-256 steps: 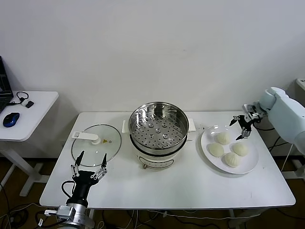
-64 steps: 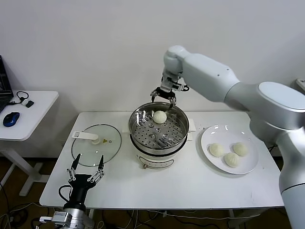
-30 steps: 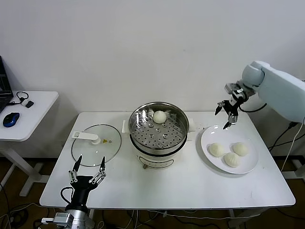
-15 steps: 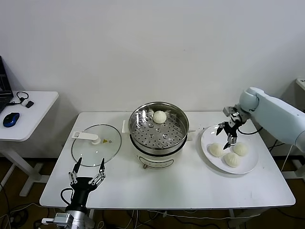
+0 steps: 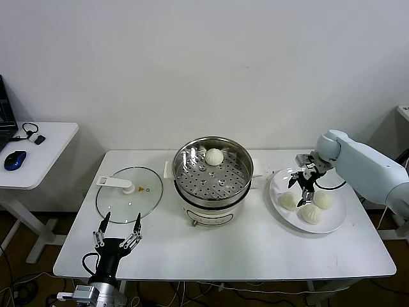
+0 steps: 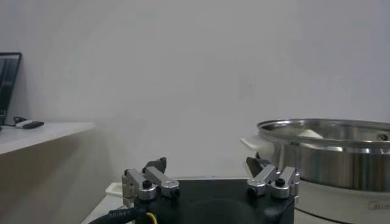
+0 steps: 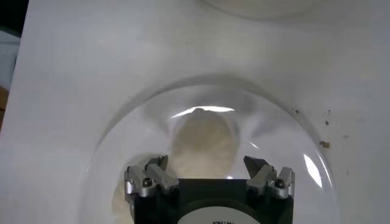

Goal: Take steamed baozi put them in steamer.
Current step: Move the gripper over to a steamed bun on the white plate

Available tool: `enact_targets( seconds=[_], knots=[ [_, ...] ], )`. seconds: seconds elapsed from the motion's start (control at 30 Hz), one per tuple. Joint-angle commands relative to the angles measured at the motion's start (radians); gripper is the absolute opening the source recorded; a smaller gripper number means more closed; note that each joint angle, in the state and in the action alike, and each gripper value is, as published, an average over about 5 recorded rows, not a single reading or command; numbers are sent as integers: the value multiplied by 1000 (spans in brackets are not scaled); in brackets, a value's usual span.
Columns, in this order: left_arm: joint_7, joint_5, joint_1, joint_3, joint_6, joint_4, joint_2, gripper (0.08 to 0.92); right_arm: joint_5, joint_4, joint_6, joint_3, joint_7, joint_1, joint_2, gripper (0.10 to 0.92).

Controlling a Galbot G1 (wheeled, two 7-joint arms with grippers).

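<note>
Right tool (image 5: pixel 303 187) now lower, over plate (image 5: pixel 335 222) buns (image 5: pixel 289 201).

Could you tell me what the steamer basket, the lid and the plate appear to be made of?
Steamer: polished metal, probably stainless steel, with mirror-like walls and a perforated floor. Lid: clear glass, the table showing through, with a white, likely plastic handle. Plate: glossy white, probably ceramic.

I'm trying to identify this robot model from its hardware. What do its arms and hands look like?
The right arm has smooth, rounded, white to pale blue-grey shells. Each hand is a black body carrying two silver metal finger brackets with black tips: the right hand, the left hand. A thin black cable loops beside the left hand's wrist, and another runs by the right.
</note>
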Motion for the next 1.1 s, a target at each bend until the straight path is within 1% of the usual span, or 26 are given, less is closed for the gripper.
enact_targets(
  seconds=[0.03, 0.73, 0.8, 0.97, 1.1],
  knots=[
    [0, -3, 2, -1, -1, 1, 1, 823, -27, -10, 3, 20, 18, -24, 13, 823],
    [0, -8, -1, 1, 1, 2, 0, 823, -60, -11, 5, 40, 14, -45, 19, 821],
    [-1, -8, -1, 2, 2, 2, -1, 823, -61, -10, 5, 42, 14, -46, 19, 807],
    [-1, -8, 0, 1, 2, 2, -1, 823, -62, -9, 5, 46, 14, -48, 17, 724],
    [-1, -8, 2, 1, 1, 3, -2, 823, -62, -8, 5, 49, 13, -50, 15, 705]
  ],
)
